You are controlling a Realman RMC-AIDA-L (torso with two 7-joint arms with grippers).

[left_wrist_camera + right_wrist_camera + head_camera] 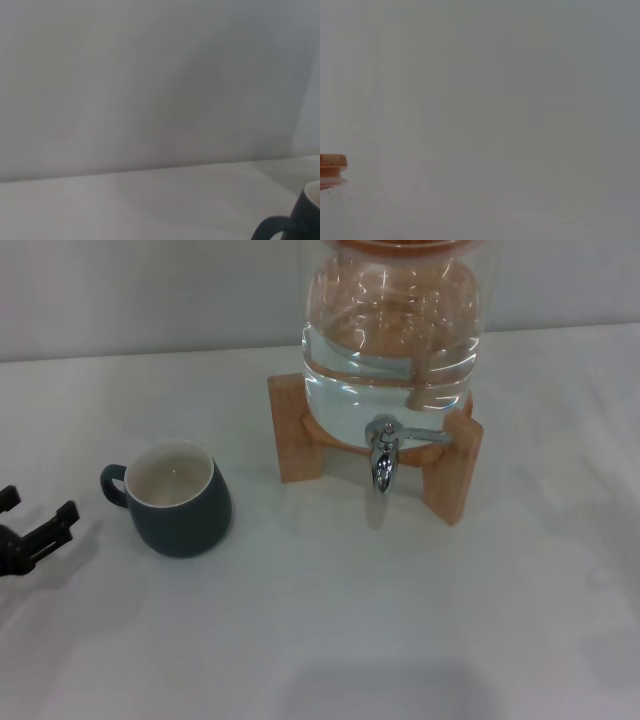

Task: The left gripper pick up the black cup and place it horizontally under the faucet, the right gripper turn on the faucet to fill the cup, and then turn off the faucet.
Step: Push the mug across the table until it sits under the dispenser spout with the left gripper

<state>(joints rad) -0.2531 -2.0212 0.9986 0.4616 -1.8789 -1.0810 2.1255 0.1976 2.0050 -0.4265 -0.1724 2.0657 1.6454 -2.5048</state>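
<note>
The black cup point(180, 498) stands upright on the white table at the left, cream-white inside, its handle pointing left. Its handle and side also show in the left wrist view point(292, 222). The chrome faucet point(383, 453) hangs from a clear glass jar point(392, 335) of water on a wooden stand point(455, 472), its thin lever pointing right. My left gripper point(35, 520) is at the left edge, open and empty, a short way left of the cup's handle. My right gripper is out of view.
The white table point(330, 620) spreads out in front of the cup and stand. A grey wall runs behind. The jar's wooden lid point(332, 165) shows at the edge of the right wrist view.
</note>
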